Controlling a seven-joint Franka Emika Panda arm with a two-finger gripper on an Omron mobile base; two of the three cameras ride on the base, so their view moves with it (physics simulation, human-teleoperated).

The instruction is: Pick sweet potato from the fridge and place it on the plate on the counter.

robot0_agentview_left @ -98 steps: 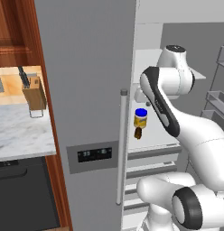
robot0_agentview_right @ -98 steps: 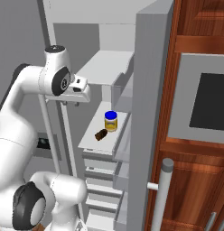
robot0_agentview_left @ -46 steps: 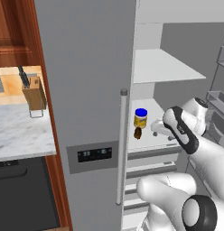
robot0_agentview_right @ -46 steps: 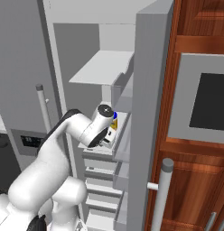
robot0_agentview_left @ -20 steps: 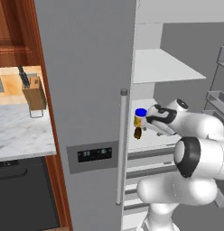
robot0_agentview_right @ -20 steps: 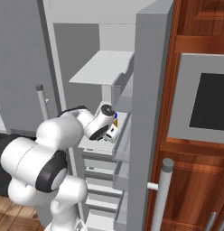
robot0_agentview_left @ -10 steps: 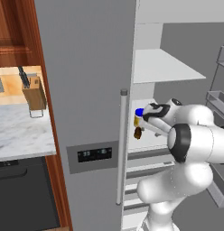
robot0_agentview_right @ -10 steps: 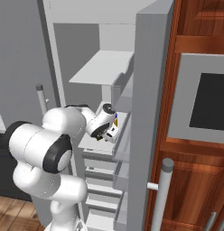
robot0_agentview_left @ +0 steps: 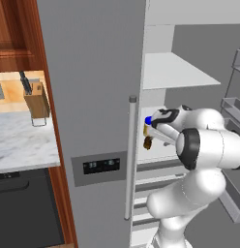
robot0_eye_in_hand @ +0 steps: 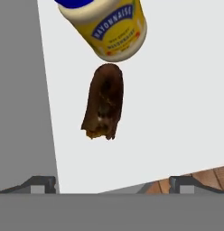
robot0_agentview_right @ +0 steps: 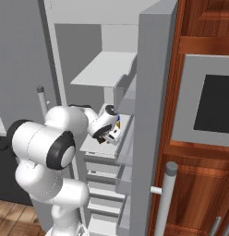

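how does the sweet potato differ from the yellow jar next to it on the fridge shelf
The sweet potato is dark brown, rough and plain; the yellow jar is smooth, labelled, with a blue lid. In the hand view the sweet potato looks narrower than the jar. Both sit close together on the same white fridge shelf.

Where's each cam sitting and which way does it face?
Left base view: behind the arm to its left, facing the fridge door and counter; the arm rises at lower right.
Right base view: behind to its right, facing the open shelves; the arm rises at lower left.
Hand view: on the hand, looking along the open gripper at the sweet potato; finger tips at the bottom.
Shared: left base and hand views both show the sweet potato and yellow jar.
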